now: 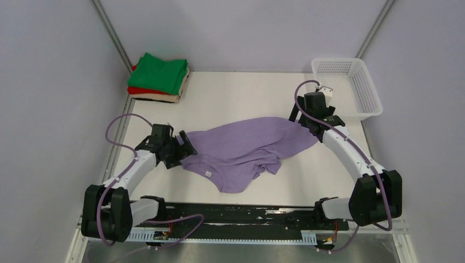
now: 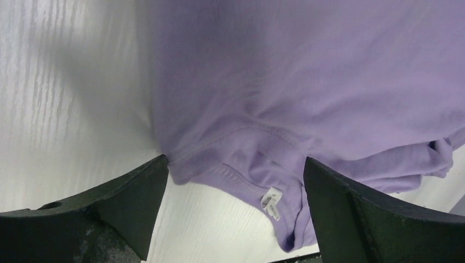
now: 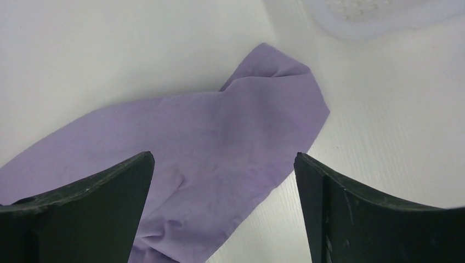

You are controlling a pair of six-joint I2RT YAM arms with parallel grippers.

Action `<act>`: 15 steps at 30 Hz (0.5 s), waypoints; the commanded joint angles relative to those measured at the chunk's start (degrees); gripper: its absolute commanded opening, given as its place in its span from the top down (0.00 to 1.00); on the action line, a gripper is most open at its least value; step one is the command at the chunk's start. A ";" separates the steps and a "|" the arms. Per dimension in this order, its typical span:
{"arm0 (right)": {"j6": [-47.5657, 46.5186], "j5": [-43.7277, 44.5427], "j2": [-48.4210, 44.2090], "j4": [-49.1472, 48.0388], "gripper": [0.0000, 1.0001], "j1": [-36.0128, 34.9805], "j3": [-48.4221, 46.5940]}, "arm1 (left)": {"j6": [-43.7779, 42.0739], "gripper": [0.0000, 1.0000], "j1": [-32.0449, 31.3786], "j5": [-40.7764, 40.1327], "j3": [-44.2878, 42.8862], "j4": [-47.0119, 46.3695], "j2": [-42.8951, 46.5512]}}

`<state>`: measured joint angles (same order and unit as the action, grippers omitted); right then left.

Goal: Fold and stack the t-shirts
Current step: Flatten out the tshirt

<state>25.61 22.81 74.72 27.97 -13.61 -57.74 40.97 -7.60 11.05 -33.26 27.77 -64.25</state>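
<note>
A large lavender t-shirt point(image 1: 241, 150) lies crumpled across the middle of the table. Its collar with a white tag point(image 2: 272, 201) faces the left arm. My left gripper point(image 1: 185, 152) stands open at the shirt's left edge, and in the left wrist view the collar hem point(image 2: 236, 160) lies between its spread fingers, not pinched. My right gripper point(image 1: 305, 121) hovers open over the shirt's right end point(image 3: 219, 126), holding nothing. Folded green point(image 1: 162, 71), red point(image 1: 143, 90) and beige point(image 1: 159, 97) t-shirts sit stacked at the back left corner.
A white mesh basket point(image 1: 375, 98) stands at the back right, just beyond my right wrist; its blurred edge point(image 3: 378, 11) shows in the right wrist view. Grey walls close in the table on three sides. Bare white tabletop point(image 1: 241, 93) lies between the stack and the basket.
</note>
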 commanded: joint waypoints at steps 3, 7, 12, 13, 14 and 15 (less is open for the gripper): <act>-11.60 -19.47 6.04 -8.64 0.00 0.33 -4.73 | 0.82 0.05 -0.22 3.07 -1.10 -12.59 -8.48; -19.38 -31.86 11.21 -14.63 0.00 0.23 -6.85 | 0.01 0.13 -1.42 0.99 -3.43 -13.42 -14.07; -32.01 -37.16 18.07 -16.53 0.00 0.07 -11.18 | -1.11 0.35 -1.71 -3.84 -7.69 -9.83 -20.35; -32.95 -34.90 19.12 -16.54 0.00 0.02 -11.70 | -1.22 0.43 -1.72 -5.20 -8.95 -8.96 -21.65; -32.95 -31.75 19.96 -16.45 0.00 0.07 -12.19 | -1.37 0.48 -1.72 -5.80 -10.01 -8.54 -22.30; -32.29 -28.68 20.57 -16.27 0.00 0.17 -12.41 | -1.40 0.58 -1.72 -7.06 -10.57 -8.36 -23.33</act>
<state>0.40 -9.15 93.01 15.09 -13.45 -66.70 40.75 -9.04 10.17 -41.19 17.32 -84.14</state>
